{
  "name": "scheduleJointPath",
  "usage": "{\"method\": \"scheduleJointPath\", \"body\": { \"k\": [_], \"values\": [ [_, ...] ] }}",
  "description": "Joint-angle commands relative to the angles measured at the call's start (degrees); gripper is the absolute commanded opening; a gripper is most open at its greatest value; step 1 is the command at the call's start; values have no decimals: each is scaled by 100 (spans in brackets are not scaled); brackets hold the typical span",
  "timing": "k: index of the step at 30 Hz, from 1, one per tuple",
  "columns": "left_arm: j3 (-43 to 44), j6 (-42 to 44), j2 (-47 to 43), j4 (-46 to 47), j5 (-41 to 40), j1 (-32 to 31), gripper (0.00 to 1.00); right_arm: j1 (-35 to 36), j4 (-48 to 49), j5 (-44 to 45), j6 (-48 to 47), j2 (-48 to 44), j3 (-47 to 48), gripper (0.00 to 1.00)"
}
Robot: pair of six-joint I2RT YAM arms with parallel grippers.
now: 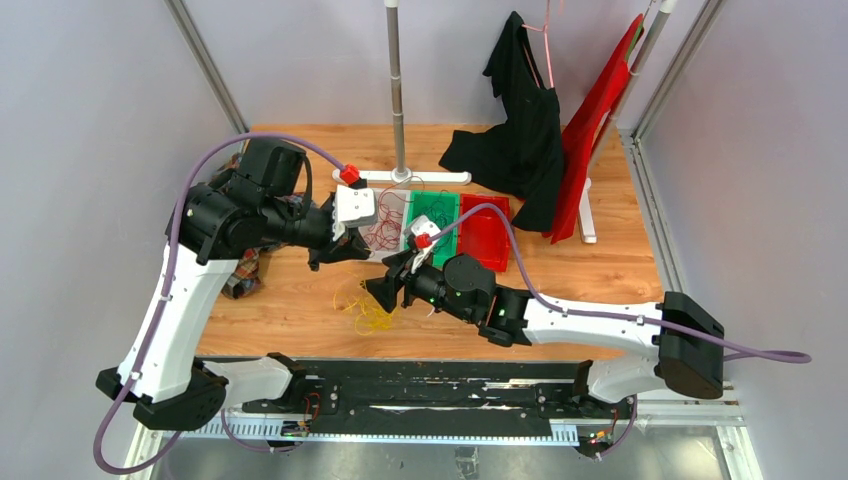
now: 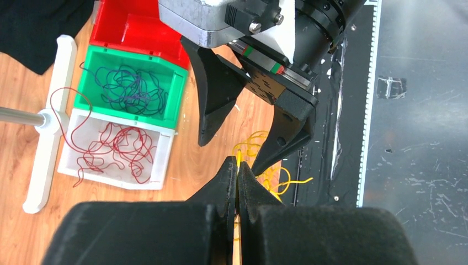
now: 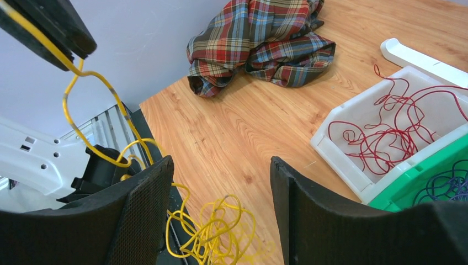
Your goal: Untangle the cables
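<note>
A bunch of yellow cables [image 1: 366,310] lies on the wooden table near its front edge. My left gripper [image 2: 237,164] is shut on one yellow strand [image 3: 91,83] and holds it up from the bunch; it also shows in the top view [image 1: 345,255]. My right gripper [image 3: 221,163] is open and empty just above the yellow bunch [image 3: 215,237], its jaws wide apart; it shows in the top view [image 1: 385,280] too. Dark red cables [image 2: 118,146] lie in a white bin [image 2: 165,157], with one strand hanging over its rim. Dark blue cables [image 2: 129,88] lie in a green bin [image 2: 88,69].
A red bin [image 1: 485,232] stands right of the green one. A plaid cloth [image 3: 259,38] lies at the table's left. A metal pole on a white base [image 1: 400,150] stands behind the bins, with black [image 1: 520,130] and red [image 1: 600,110] garments hanging at the back right.
</note>
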Motion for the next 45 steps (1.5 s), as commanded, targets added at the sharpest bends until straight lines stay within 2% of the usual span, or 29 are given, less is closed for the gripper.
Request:
{"method": "scheduleJointPath", "body": {
  "k": [1,6,11,18,24,29,36,40,45],
  "values": [
    [154,-45,-56,-21,35,-51,0,67,33,94,78,-115,95,65],
    [143,-11,-73,-25,28,-47,0,67,-213,544,68,-782,-228,65],
    [106,8,-66,-18,33,-49,0,88,-411,298,66,-1115,-308,65],
    [171,-9,-7,-19,51,-56,0,164,-536,-144,-55,-666,55,65],
    [249,-53,1,-18,63,-56,0,164,-453,92,-107,-308,257,65],
    [322,-92,-33,-18,77,-56,0,164,-388,373,-169,-5,461,55],
    [400,-171,-35,-18,218,-65,0,164,-56,368,-280,646,797,56],
    [638,-304,-6,-25,293,-65,0,134,158,530,-191,978,699,42],
    [1253,-435,93,-27,236,-65,0,64,642,726,41,1182,114,34]
  ]
}}
